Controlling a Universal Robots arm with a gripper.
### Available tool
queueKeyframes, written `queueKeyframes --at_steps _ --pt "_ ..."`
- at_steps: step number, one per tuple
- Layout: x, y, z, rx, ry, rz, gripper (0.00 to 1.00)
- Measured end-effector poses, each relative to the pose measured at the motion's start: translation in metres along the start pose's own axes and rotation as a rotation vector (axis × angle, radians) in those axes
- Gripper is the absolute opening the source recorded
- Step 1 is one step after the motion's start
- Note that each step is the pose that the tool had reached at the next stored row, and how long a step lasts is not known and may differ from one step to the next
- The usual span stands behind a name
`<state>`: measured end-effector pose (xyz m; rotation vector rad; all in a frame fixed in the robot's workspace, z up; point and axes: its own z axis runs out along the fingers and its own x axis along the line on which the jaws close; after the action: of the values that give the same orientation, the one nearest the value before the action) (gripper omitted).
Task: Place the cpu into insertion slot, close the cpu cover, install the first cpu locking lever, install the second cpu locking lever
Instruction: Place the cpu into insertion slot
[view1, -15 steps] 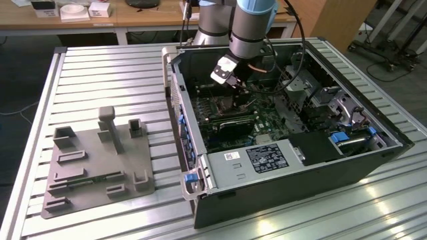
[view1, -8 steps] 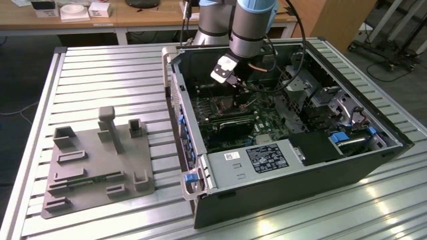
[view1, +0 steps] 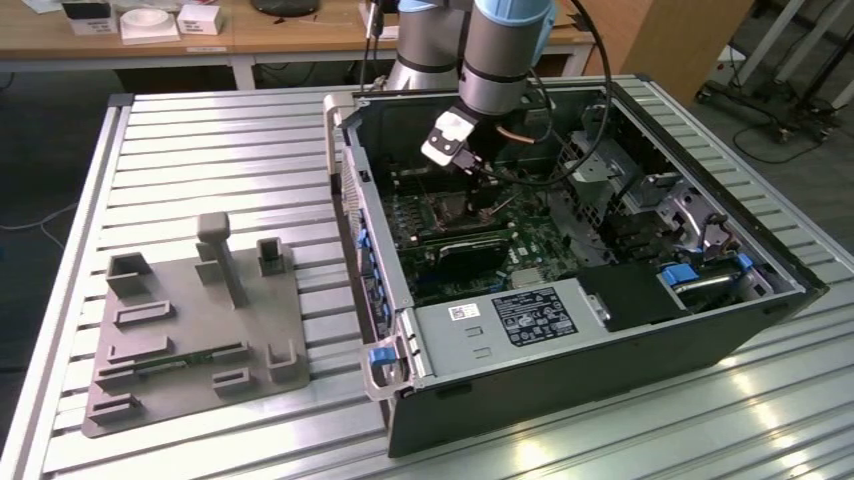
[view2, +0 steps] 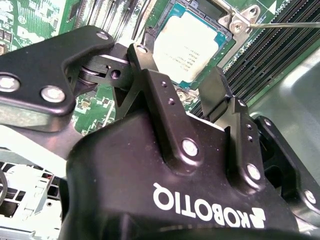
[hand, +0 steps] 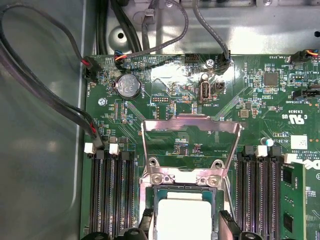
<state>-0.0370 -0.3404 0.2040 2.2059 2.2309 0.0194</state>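
The cpu (hand: 184, 219), a silvery square chip, lies flat in the insertion slot (hand: 218, 201) on the green board; it also shows in the second wrist view as the cpu (view2: 192, 42). The cpu cover (hand: 190, 124), a thin metal frame, stands swung up from its hinge (view2: 241, 21). A thin locking lever (view2: 287, 24) runs out beside the hinge. My gripper (view2: 180, 80) hovers just over the chip, open, with one black finger (hand: 146, 220) on each side and small gaps to the chip's edges. In the exterior view the gripper (view1: 451, 148) reaches down into the open computer case (view1: 561, 380).
Long black memory slots (hand: 107, 195) flank the socket on both sides. Cables (hand: 75, 115) run along the case wall near the board's edge. A grey drive cage (view1: 501, 325) sits at the case front. On the slatted table, a grey fixture plate (view1: 200, 330) lies at the exterior view's left.
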Motion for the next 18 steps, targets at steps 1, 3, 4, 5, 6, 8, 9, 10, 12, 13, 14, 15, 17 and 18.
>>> queueKeyframes --at_steps 1,3,4,5,6,8,9,10,12,13,14,15,17,18 --pt "-0.0001 0.0000 -0.0006 0.0001 -0.0002 0.000 0.62" --pt "0.0000 0.0000 -0.0021 -0.0001 0.0002 0.000 0.62" --pt "0.0001 0.0001 -0.0030 -0.0001 0.0003 0.000 0.62" --pt "0.0001 0.0001 -0.0039 -0.0002 0.0003 0.000 0.62" --pt "0.0000 0.0001 -0.0072 0.0000 -0.0001 -0.019 0.62" --pt "0.0001 0.0001 -0.0095 -0.0001 0.0001 -0.020 0.62" --pt "0.0001 0.0001 -0.0103 0.0000 0.0001 -0.021 0.62" --pt "0.0001 0.0001 -0.0105 0.0000 0.0001 -0.021 0.60" --pt "0.0001 0.0002 -0.0105 -0.0002 0.0004 -0.021 0.54" --pt "0.0001 0.0002 -0.0105 -0.0002 0.0004 -0.021 0.47" --pt "0.0001 0.0002 -0.0106 -0.0001 0.0002 -0.021 0.47" --pt "0.0001 0.0002 -0.0107 0.0000 0.0001 -0.021 0.42" --pt "0.0001 0.0002 -0.0107 0.0000 0.0002 -0.021 0.30" --pt "0.0001 0.0002 -0.0108 0.0000 0.0001 -0.021 0.30"
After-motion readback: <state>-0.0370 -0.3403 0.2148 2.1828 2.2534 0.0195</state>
